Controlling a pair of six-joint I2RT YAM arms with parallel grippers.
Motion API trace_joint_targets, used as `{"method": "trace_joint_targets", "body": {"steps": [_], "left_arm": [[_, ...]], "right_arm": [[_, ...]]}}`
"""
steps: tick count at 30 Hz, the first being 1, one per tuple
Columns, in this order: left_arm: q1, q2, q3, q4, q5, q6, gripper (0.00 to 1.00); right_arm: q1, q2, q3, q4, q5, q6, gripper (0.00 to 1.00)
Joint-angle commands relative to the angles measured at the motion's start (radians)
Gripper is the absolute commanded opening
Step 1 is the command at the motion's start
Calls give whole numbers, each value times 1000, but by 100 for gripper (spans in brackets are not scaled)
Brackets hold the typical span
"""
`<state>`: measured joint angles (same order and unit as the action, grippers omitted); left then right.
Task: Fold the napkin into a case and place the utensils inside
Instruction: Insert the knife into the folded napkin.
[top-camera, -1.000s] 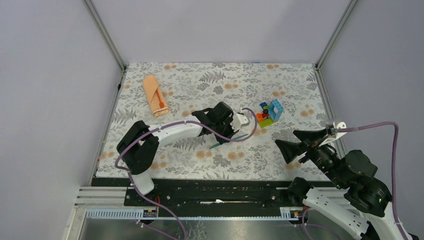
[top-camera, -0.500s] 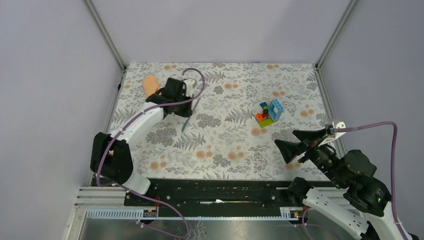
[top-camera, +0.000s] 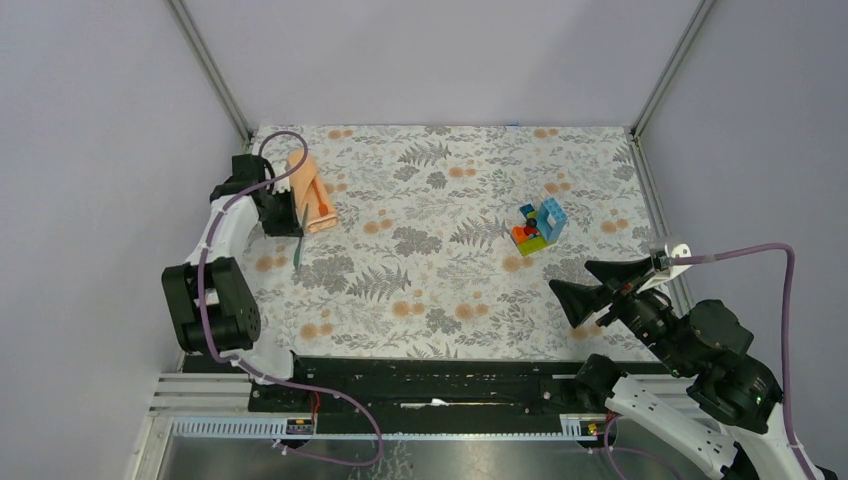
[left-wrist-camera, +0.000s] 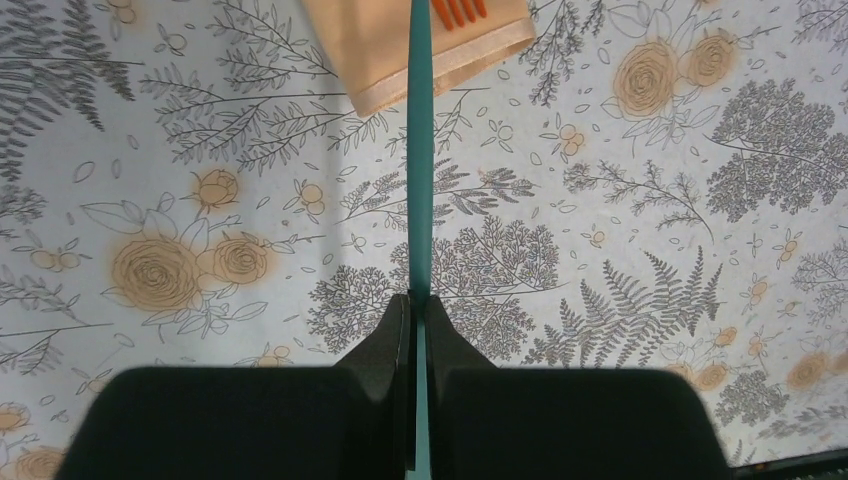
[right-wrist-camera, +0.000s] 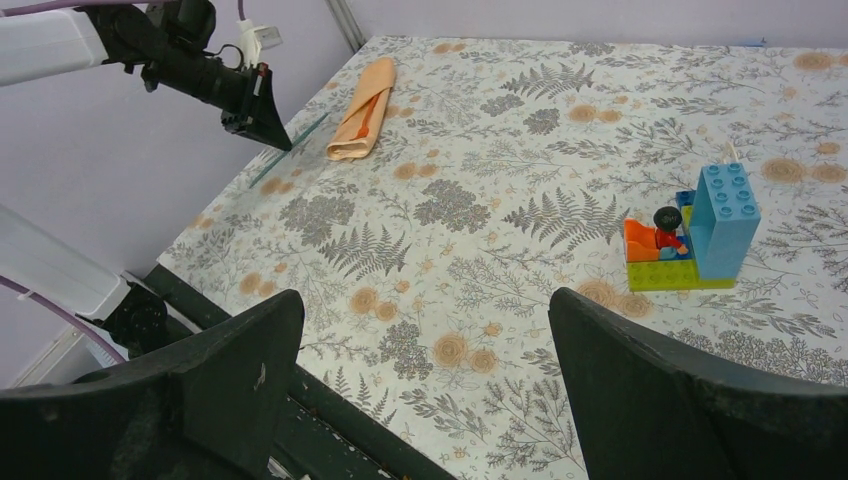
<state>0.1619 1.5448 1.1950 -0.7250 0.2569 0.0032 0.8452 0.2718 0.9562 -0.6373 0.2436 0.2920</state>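
Right arm folded at near-right corner, right gripper (top-camera: 570, 275) raised over near-right edge of table mat (top-camera: 450, 200), jaws spread wide, nothing between them. Toy blocks (top-camera: 538, 225) mid-right, well apart. Left arm stretched along left edge toward far-left corner. Left gripper (left-wrist-camera: 417, 300) pinched tight on teal utensil (left-wrist-camera: 419, 150), whose far end overlaps case (left-wrist-camera: 400, 50). Orange utensil (left-wrist-camera: 460, 8) lies in case.
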Motion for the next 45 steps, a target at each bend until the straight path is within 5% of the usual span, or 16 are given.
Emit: {"method": "trace_joint_targets", "body": {"steps": [1, 21, 45], "left_arm": [[22, 99, 89, -39, 96, 10, 0], [47, 417, 380, -131, 121, -86, 0], [48, 555, 536, -88, 22, -185, 0]], "right_arm": [[-2, -13, -6, 46, -9, -9, 99], [-3, -12, -19, 47, 6, -14, 100], [-2, 18, -17, 51, 9, -16, 100]]}}
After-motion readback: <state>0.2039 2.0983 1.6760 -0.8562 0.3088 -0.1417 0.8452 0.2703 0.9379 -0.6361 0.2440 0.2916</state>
